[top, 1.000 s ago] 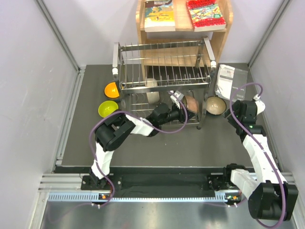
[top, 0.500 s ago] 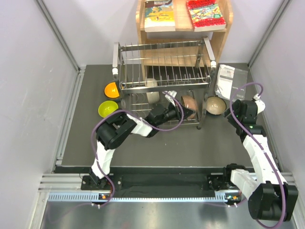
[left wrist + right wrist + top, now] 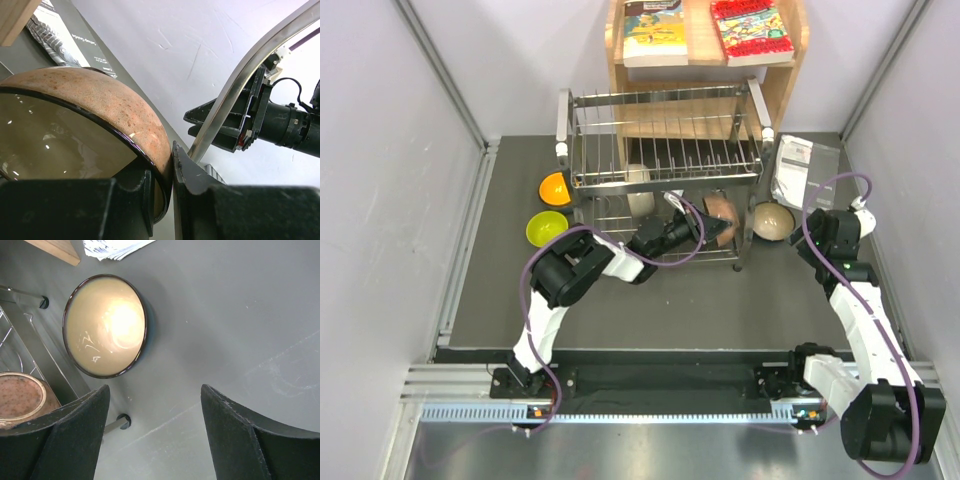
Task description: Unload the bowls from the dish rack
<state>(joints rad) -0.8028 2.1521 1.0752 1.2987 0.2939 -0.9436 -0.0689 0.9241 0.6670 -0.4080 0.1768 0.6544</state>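
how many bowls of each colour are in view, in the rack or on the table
orange bowl: 1
lime bowl: 1
white bowl: 1
pink-brown bowl: 1
beige bowl: 1
total: 5

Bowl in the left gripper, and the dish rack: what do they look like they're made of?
Speckled bowl, pinched at the rim by the left gripper: likely glazed ceramic or stoneware. Its outside is mottled pinkish-tan, the inside glossy beige with sharp light glints, and the rim dark. Melamine can't be excluded. Dish rack: metal wire, probably stainless or chromed steel, judging by its thin silver bars with bright reflections.
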